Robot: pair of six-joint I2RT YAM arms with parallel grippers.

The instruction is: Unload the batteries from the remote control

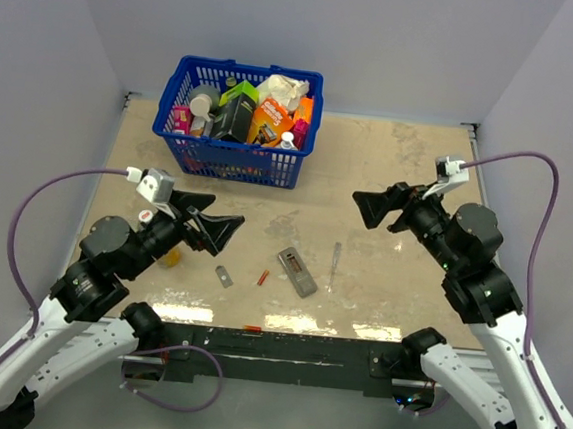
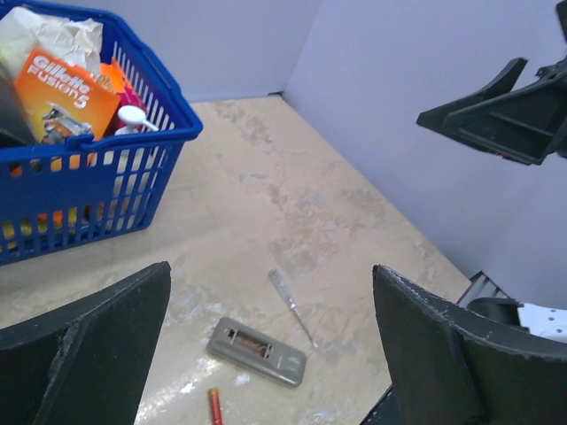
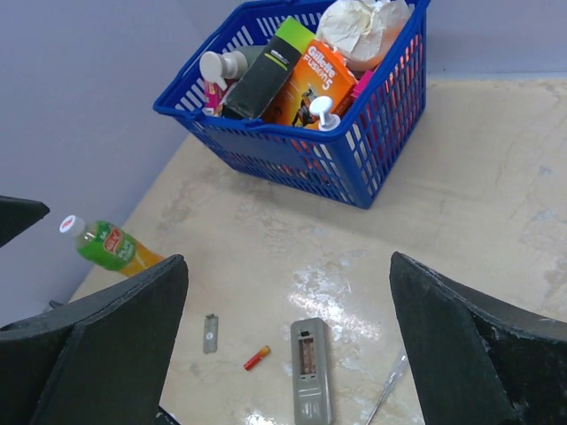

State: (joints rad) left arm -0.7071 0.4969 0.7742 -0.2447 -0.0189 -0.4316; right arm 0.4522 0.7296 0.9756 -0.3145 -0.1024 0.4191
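Our left hand (image 1: 229, 210) and right hand (image 1: 360, 209) are both wide open and empty, raised high, we think because one battery (image 1: 263, 277) already lies on the surface (image 1: 372, 152) just left of the remote control (image 1: 297, 272).

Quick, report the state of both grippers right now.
Left gripper: open, holding nothing.
Right gripper: open, holding nothing.
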